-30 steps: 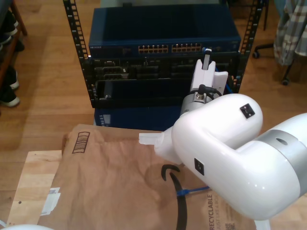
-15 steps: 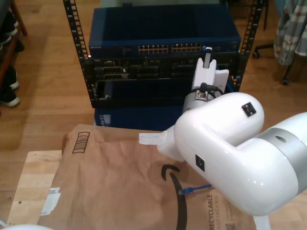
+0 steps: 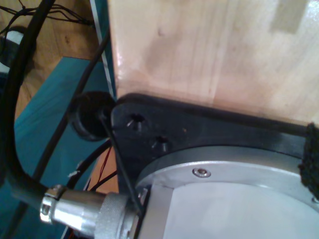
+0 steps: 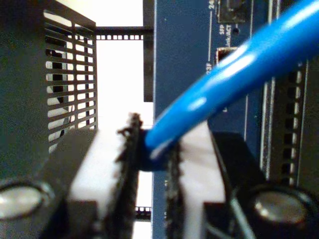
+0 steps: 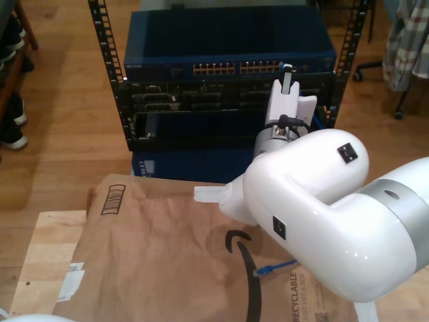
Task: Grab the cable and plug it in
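1. At the exterior view's left, a wooden board lies under a brown paper bag that spreads toward the middle.
2. Behind the bag stands a rack with a blue switch on top, its row of ports facing the camera.
3. The cable is pinched between the pads of my second gripper, which is clenched on it just in front of the switch's face, near the ports at the exterior view's right.
4. Another stretch of the cable, with a plug, lies on the bag beneath the big white arm at the exterior view's lower right.
5. My first gripper: it is open; its wrist view looks at a black mount, a black robot cable and pale wood.
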Available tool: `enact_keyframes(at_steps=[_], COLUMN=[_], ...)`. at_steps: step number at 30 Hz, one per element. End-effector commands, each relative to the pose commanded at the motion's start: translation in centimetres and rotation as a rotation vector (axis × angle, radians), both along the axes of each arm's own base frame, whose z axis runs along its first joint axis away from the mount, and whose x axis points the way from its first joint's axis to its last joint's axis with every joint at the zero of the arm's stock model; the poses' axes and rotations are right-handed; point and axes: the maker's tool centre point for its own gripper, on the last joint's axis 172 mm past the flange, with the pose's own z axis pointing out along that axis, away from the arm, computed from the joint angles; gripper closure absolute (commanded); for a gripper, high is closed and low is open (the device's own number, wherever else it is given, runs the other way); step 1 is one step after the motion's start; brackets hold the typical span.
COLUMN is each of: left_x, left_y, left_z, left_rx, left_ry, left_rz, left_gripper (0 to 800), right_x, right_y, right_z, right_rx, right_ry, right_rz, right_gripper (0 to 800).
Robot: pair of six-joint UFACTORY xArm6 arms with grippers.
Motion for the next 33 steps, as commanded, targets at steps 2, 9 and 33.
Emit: enact_keyframes(at_steps=[2,9,33], left_x=[0.00,0.00,0.00], left_y=[0.00,0.00,0.00], left_z=[0.00,0.00,0.00], left_rx=[0.000,0.000,0.000], left_ry=[0.000,0.000,0.000], left_rz=[0.000,0.000,0.000], left_gripper=[1,1,0], right_x=[0.03,0.13,0.82], right_y=[0.01,-0.04,0.27], right_z=[-0.13,-0.48,-0.70], right_rx=[-0.001,0.014,0.057], right_ry=[0.001,0.005,-0.003], right_rz=[0.000,0.001,0.024], right_gripper=[800,800,800])
